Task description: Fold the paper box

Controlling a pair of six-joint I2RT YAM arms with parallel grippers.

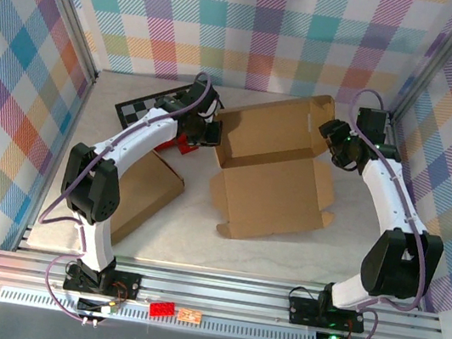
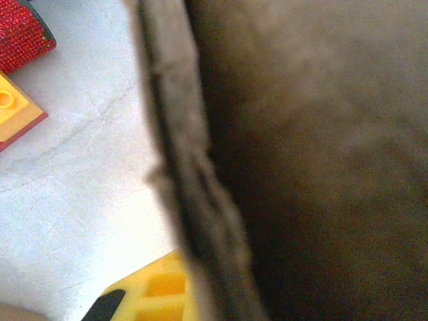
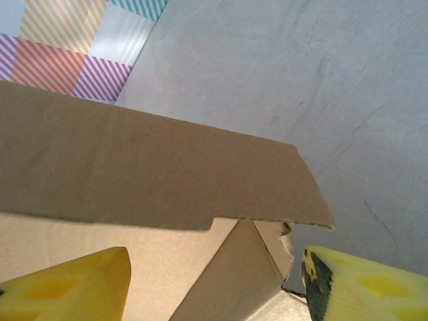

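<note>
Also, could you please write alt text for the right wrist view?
A brown cardboard box flap crosses the centre, above a folded corner. The right gripper is open, its yellow fingertips at the bottom, one on each side of that corner; pale table behind.

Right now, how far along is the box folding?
Done: the paper box has its rear panel raised off the table; the front half lies flat. In hand: the left jaws look shut on the panel's left edge, the right jaws stand open around its right flap. Left: raising the remaining walls and tucking flaps.
</note>
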